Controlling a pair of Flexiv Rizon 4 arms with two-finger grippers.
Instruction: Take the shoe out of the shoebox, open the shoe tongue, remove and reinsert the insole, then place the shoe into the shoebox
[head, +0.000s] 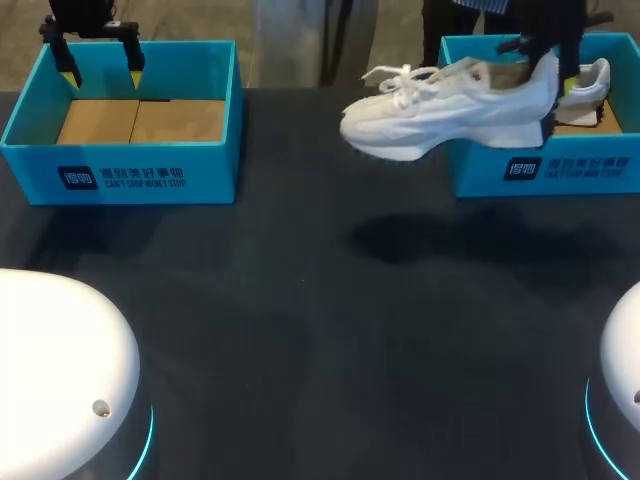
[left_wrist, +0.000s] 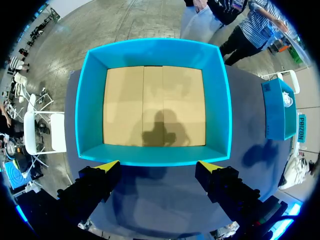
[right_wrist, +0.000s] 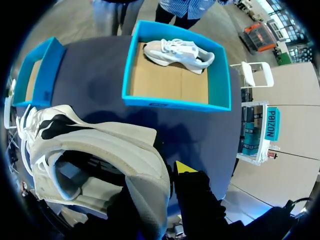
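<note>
Between the right gripper's (head: 555, 100) clamped fingers is the white shoe's (head: 450, 105) heel, held above the table near the shoebox (head: 540, 170). The left gripper (head: 101, 70) hangs wide open, pointing down over the other box (head: 120, 170).

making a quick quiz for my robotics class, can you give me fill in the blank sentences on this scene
1. The right gripper holds the white shoe by its ___.
2. The left gripper hangs over the left shoebox, jaws ___.
3. The right shoebox contains ___ other shoe.
4. The left shoebox contains ___ shoes.

Missing words: heel; open; one; no
</note>
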